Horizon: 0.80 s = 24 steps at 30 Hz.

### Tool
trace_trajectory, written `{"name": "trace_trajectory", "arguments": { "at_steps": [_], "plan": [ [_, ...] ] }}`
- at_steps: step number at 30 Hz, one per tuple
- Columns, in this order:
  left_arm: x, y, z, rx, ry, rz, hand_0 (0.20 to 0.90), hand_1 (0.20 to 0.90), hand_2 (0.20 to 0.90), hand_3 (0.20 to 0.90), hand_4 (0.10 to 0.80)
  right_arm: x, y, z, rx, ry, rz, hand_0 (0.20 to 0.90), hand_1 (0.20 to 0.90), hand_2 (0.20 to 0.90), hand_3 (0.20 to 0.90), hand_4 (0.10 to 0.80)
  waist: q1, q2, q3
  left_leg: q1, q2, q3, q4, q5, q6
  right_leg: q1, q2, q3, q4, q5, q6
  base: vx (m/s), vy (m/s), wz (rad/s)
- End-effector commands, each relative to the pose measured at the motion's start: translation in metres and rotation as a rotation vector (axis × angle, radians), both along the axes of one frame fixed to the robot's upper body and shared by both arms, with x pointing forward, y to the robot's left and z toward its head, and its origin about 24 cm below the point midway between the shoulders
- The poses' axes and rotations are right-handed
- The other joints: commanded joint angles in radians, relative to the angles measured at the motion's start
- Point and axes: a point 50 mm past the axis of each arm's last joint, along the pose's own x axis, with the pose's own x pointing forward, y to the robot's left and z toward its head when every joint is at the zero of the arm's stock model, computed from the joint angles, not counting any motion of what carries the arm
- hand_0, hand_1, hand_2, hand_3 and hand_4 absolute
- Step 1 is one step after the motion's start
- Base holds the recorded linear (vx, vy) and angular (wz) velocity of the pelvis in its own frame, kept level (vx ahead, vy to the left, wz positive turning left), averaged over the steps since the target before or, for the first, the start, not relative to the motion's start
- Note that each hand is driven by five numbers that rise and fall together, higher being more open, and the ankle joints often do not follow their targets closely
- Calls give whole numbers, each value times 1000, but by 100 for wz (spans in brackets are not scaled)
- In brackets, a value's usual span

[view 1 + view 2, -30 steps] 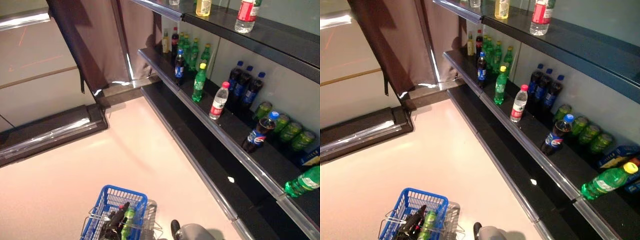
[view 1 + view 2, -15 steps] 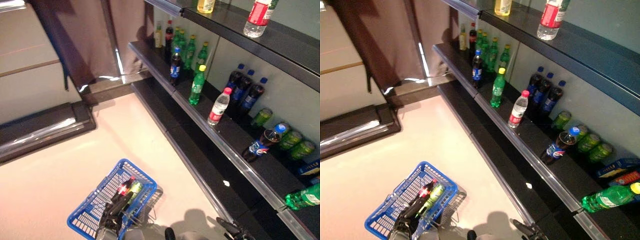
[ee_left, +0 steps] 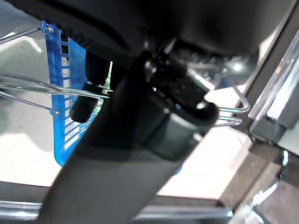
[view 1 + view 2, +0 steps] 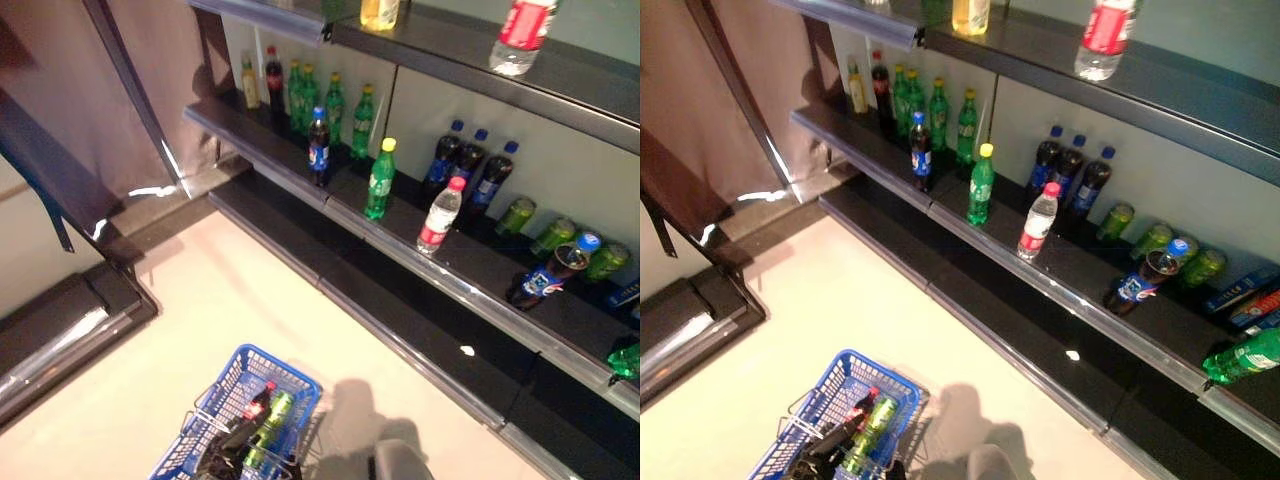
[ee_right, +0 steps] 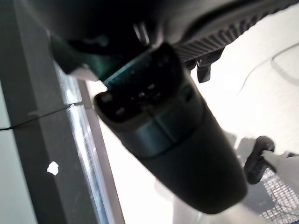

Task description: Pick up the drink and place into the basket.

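Note:
The blue basket (image 4: 293, 367) hangs low in front of me, at the bottom of the eye views. In it lie a dark cola bottle with a red cap (image 4: 252, 415) and green cans (image 4: 271, 420). My left hand (image 3: 154, 93) is shut on the basket's thin wire handles (image 3: 228, 116), with the blue basket wall (image 3: 58, 70) below it. My right hand (image 5: 163, 130) hangs beside the shelf edge with its thumb straight and holds nothing.
A dark shelf unit (image 4: 470, 290) runs along the right. On it stand a green bottle with a yellow cap (image 4: 378, 180), a red-capped water bottle (image 4: 440, 215), dark bottles with blue caps (image 4: 470, 170) and green cans (image 4: 555, 235). A cola bottle (image 4: 548, 275) stands there.
The camera has turned, so the shelves sit more squarely across the view. The basket still hangs with the cola bottle and green cans in it. The right hand's fingers have left the bottom of the eye views.

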Motion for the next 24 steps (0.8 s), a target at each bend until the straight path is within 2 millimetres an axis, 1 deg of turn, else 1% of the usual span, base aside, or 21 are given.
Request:
{"name": "trace_trajectory", "arguments": {
  "at_steps": [1, 2, 3, 4, 5, 6, 7, 8, 9, 10, 11, 12, 13, 14, 15, 16, 17, 19, 20, 21, 24],
  "plan": [
    [30, 19, 21, 69, -228, -58, 300, 300, 300, 200, 100, -5, -31, 8, -97, -52, -63, 900, 900, 900, 900, 800, -12, -37, -27, -27, -114, -38, 153, -106, 7, 17, -12, -25, -302, 342, 57, 428, 137, 26],
    [27, 14, 19, 48, -223, -40, 300, 300, 300, 200, 100, -4, -32, 8, -94, -56, -67, 900, 900, 900, 900, 800, -22, -40, -28, 21, -143, -67, 144, -144, 17, -33, -6, -57, -325, 404, 68, 399, 133, 30],
    [26, 13, 18, 45, -223, -35, 300, 300, 300, 200, 100, -3, -32, 8, -93, -57, -66, 900, 900, 900, 900, 800, -22, -40, -27, 32, -147, -68, 144, -152, 18, -40, -6, -72, -322, 408, 67, 470, 170, 34],
    [24, 12, 18, 41, -224, -30, 300, 300, 300, 200, 100, 1, -32, 8, -92, -60, -64, 900, 900, 900, 900, 800, -18, -38, -28, 58, -157, -68, 155, -178, 17, -49, -3, -112, -305, 402, 58, 386, 152, 16],
    [24, 9, 17, 38, -229, -25, 300, 300, 300, 200, 100, 2, -32, 8, -90, -63, -67, 900, 900, 900, 900, 800, -19, -31, -34, 82, -164, -68, 192, -200, 17, -50, 0, -144, -281, 379, 39, 457, 163, 7],
    [25, 6, 16, 38, -213, -23, 300, 300, 300, 200, 100, 0, -31, 8, -91, -52, -82, 900, 900, 900, 900, 800, -35, -22, -47, 92, -157, -70, 254, -191, 11, -51, 9, -121, -270, 359, 16, 380, 123, 0],
    [27, 3, 15, 33, -201, -15, 300, 300, 300, 200, 100, -1, -30, 7, -93, -42, -92, 900, 900, 900, 900, 800, -46, -10, -57, 96, -137, -76, 359, -112, -19, -47, 26, -108, -258, 338, -6, 275, 54, 10],
    [28, 2, 15, 21, -198, -3, 300, 300, 300, 200, 100, 1, -30, 7, -96, -36, -88, 900, 900, 900, 900, 800, -51, -10, -61, 77, -131, -69, 499, -29, -53, -31, 22, -112, -251, 321, -22, 290, 22, 35],
    [26, 3, 14, 6, -209, 21, 300, 300, 300, 200, 100, 5, -32, 8, -104, -47, -54, 900, 900, 900, 900, 800, -38, -22, -58, 9, -127, -36, 643, 34, -83, 14, -3, -128, -254, 299, -37, 394, 18, 43],
    [22, 2, 13, 2, -217, 29, 300, 300, 300, 200, 100, 9, -36, 9, -120, -65, -6, 900, 900, 900, 900, 800, -20, -28, -49, -84, -111, -19, 786, 61, -99, 63, -12, -124, -260, 282, -50, 433, 54, 31],
    [21, 3, 13, 5, -220, 35, 300, 300, 300, 200, 100, 17, -39, 11, -132, -88, 25, 900, 900, 900, 900, 800, -9, -41, -50, -147, -102, -17, 788, 68, -92, 89, -25, -110, -267, 276, -51, 353, 85, -7],
    [22, 3, 13, 4, -221, 43, 300, 300, 300, 200, 100, 24, -40, 12, -140, -111, 43, 900, 900, 900, 900, 800, 1, -43, -47, -182, -86, -17, 784, 58, -83, 103, -24, -95, -268, 271, -50, 337, 150, -55],
    [21, 5, 14, -2, -226, 74, 300, 300, 300, 200, 100, 37, -42, 14, -148, -164, 73, 900, 900, 900, 900, 800, 20, -48, -40, -225, -43, -14, 748, 40, -68, 130, -23, -67, -269, 258, -46, 272, 149, -90],
    [22, 6, 14, -3, -229, 91, 300, 300, 300, 200, 100, 44, -42, 15, -149, -184, 90, 900, 900, 900, 900, 800, 28, -56, -40, -241, -24, -19, 700, 43, -60, 142, -28, -48, -275, 253, -44, 343, 244, -94],
    [21, 8, 14, -8, -232, 118, 300, 300, 300, 200, 100, 58, -42, 17, -162, -220, 131, 900, 900, 900, 900, 800, 45, -62, -33, -245, 3, -28, 624, 26, -47, 163, -30, -13, -285, 241, -37, 399, 390, -80],
    [18, 12, 14, -17, -232, 152, 300, 300, 300, 200, 100, 70, -45, 20, -181, -238, 162, 900, 900, 900, 900, 800, 69, -57, -25, -226, 39, -76, 439, 22, -44, 192, -26, 37, -296, 220, -23, 472, 506, -74],
    [16, 15, 14, -22, -227, 174, 300, 300, 300, 200, 100, 73, -47, 21, -185, -238, 158, 900, 900, 900, 900, 800, 80, -53, -32, -227, 72, -114, 314, 41, -52, 198, -25, 63, -301, 212, -14, 484, 546, -77],
    [6, 17, 11, -37, -209, 225, 300, 300, 300, 200, 100, 73, -52, 22, -172, -222, 122, 900, 900, 900, 900, 800, 109, -46, -37, -212, 158, -219, 71, 98, -90, 236, -35, 120, -302, 176, 4, 450, 479, -71],
    [-1, 16, 8, -44, -199, 250, 300, 300, 300, 200, 100, 72, -54, 22, -169, -215, 107, 900, 900, 900, 900, 800, 122, -45, -37, -210, 184, -258, 21, 114, -101, 256, -43, 144, -294, 156, 12, 417, 478, -54],
    [-6, 13, 6, -46, -189, 269, 300, 300, 300, 200, 100, 71, -55, 22, -169, -211, 104, 900, 900, 900, 900, 800, 128, -43, -38, -218, 197, -272, 19, 117, -106, 276, -58, 159, -286, 138, 24, 361, 530, -52],
    [-5, 10, 4, -51, -170, 277, 300, 300, 300, 200, 100, 65, -50, 19, -146, -210, 77, 900, 900, 900, 900, 800, 116, -28, -38, -209, 213, -218, 85, 102, -119, 297, -139, 155, -259, 114, 77, 252, 580, -78]
  ]
}}
